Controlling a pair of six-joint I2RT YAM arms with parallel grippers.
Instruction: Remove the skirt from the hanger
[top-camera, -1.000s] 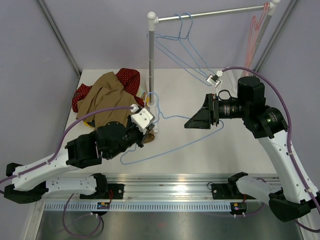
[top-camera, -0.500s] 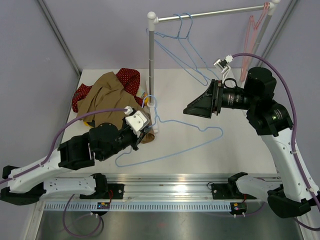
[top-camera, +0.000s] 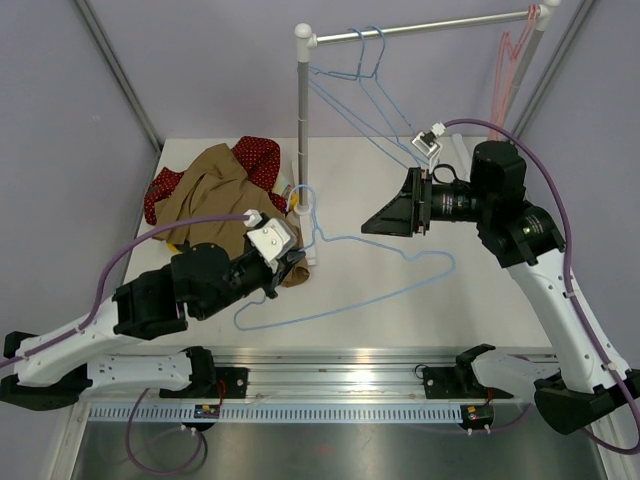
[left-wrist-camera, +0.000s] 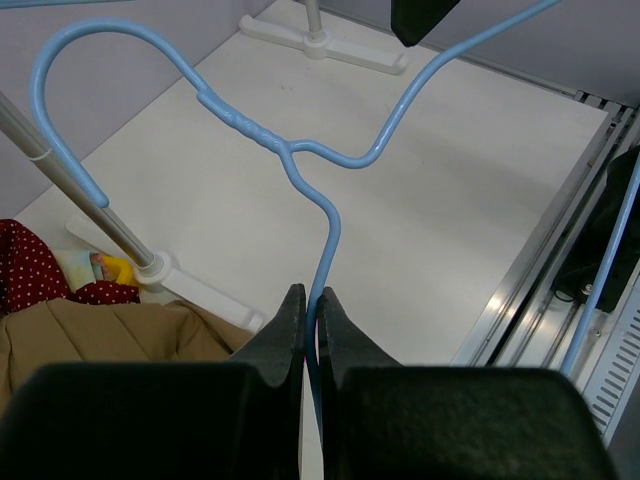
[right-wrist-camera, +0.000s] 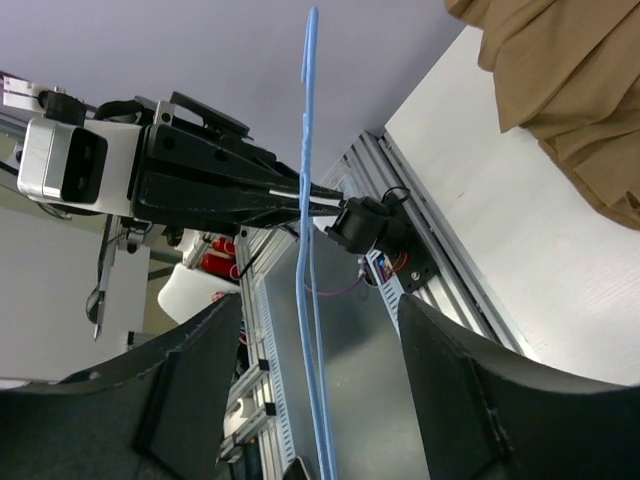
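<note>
Left gripper (left-wrist-camera: 310, 300) clamps thin blue wire hanger (left-wrist-camera: 330, 225). Right gripper (top-camera: 375, 222) spread wide, nothing held. Tan cloth skirt (top-camera: 215, 195) heaped on white bench (top-camera: 460, 310).

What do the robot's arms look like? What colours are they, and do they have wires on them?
The left arm and right arm are white tube-like pieces joined by chunky black joints. The left gripper and right gripper are black, each with two flat, pointed fingers. A small white camera box sits on each wrist, and a purple cable loops along each arm.
</note>
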